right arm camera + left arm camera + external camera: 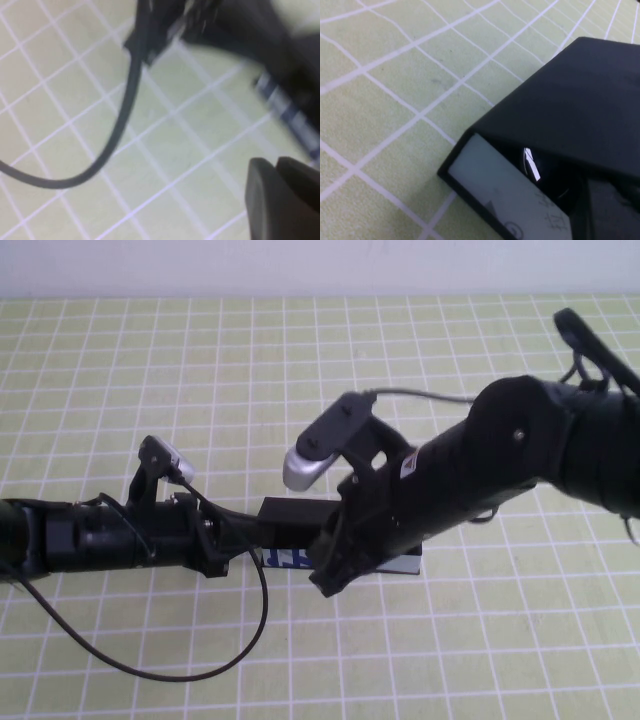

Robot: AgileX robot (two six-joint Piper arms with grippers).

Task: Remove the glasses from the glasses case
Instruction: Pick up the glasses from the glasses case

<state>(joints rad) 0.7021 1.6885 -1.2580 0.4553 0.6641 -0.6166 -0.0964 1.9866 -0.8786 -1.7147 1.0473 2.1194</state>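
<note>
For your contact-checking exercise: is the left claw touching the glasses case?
Cannot tell. In the high view the left claw meets the glasses case end, but no contact or gap shows plainly. The right claw hangs over the case front.

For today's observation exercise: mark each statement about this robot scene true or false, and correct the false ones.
1. The glasses case sits between both arms. True.
2. The table covering is plain white. False: yellow-green with a white grid.
3. The left hand is at the case's left end. True.
4. The right hand is parked far from the case. False: it is over the case.
5. The glasses lie out on the table. False: none lie there.
</note>
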